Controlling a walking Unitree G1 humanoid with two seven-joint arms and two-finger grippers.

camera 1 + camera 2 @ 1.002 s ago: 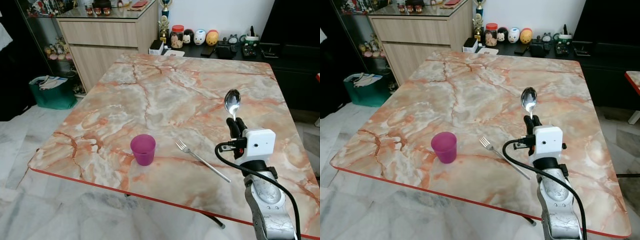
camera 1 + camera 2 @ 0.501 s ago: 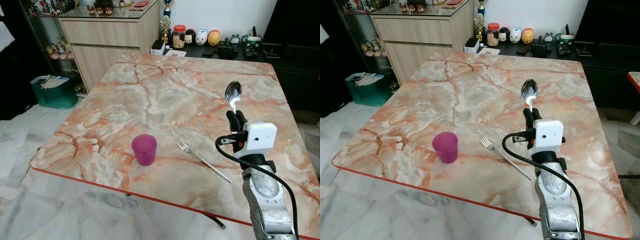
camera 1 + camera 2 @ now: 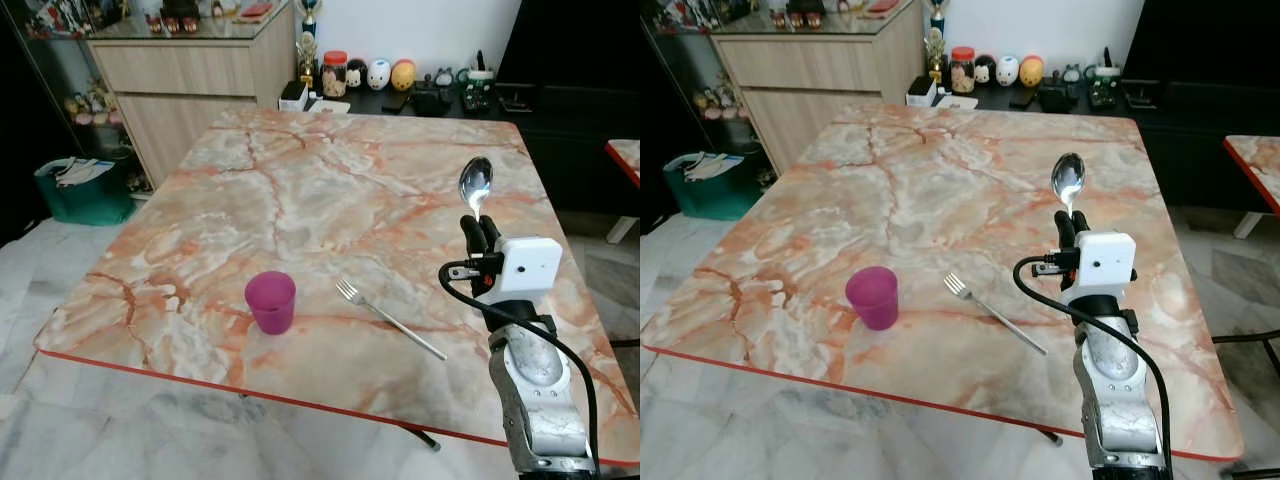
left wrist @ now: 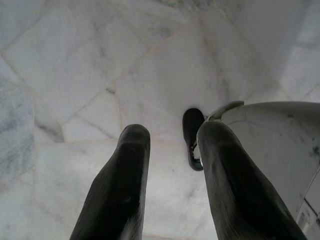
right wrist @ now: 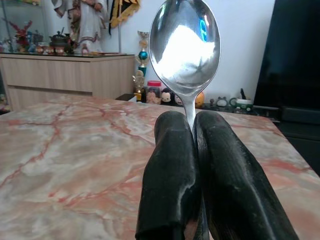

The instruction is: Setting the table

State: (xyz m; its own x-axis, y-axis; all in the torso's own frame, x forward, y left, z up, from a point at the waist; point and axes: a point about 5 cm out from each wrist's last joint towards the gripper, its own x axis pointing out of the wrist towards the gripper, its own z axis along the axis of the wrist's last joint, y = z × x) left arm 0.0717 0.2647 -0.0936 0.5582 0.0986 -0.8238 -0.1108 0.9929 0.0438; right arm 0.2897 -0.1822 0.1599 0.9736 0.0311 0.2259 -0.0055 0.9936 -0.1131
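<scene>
Left eye view: right hand (image 3: 478,232) clamped on spoon (image 3: 474,186), bowl upright, above worktop (image 3: 330,190). Fork (image 3: 390,319) lies at hand's 8 o'clock, cup (image 3: 271,302) beyond. Left hand (image 4: 172,165) idle, fingers apart.

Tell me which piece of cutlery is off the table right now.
The spoon. It stands upright, bowl up, pinched between the right gripper's fingers above the table. The fork lies flat on the marble beside the purple cup.
</scene>
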